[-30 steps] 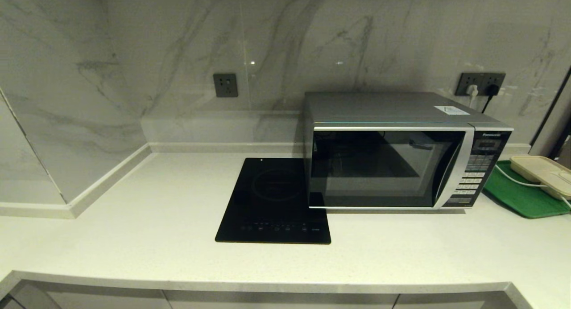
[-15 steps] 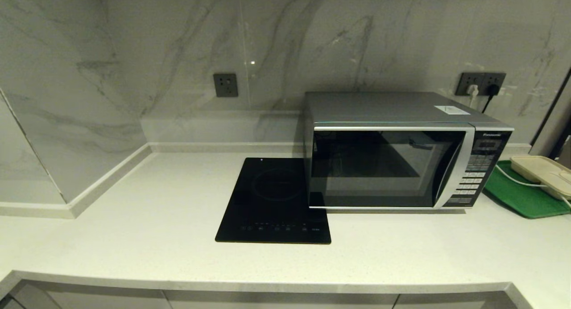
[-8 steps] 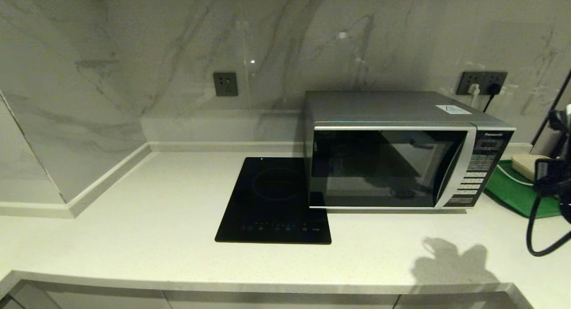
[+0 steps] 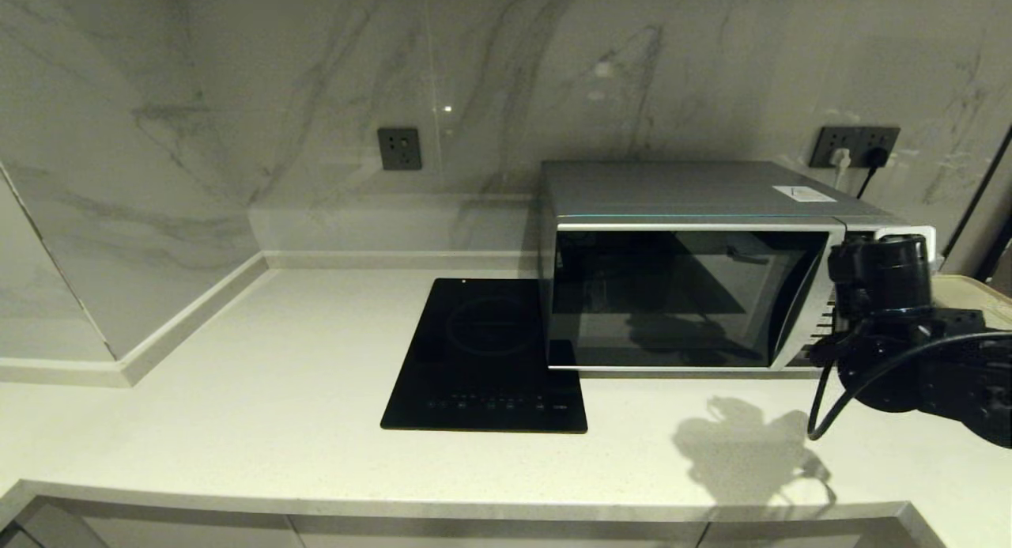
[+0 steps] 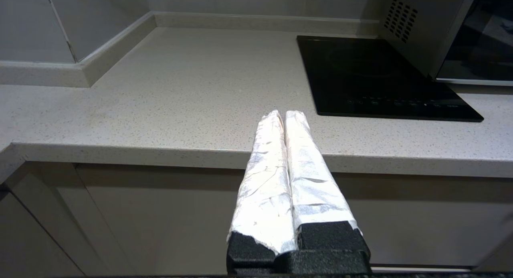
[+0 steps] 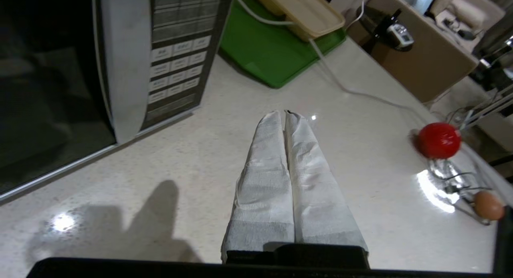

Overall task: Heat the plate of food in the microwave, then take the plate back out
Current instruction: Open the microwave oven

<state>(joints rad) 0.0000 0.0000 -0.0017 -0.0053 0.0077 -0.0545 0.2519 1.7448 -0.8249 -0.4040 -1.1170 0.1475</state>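
Beside microwave (image 4: 680, 295), closed right gripper (image 6: 285, 116)

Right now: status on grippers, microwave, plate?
Right gripper shut, empty, over counter by microwave keypad. Left gripper shut, parked. Door closed. Plate not visible.

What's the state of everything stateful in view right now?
microwave: door shut, no plate visible through the glass.
hob: bare, nothing on it.
beige container: lid on, sitting on the green tray.
right gripper: fingers shut, empty, above the counter by the microwave keypad.
left gripper: fingers shut, empty, parked before the counter edge.
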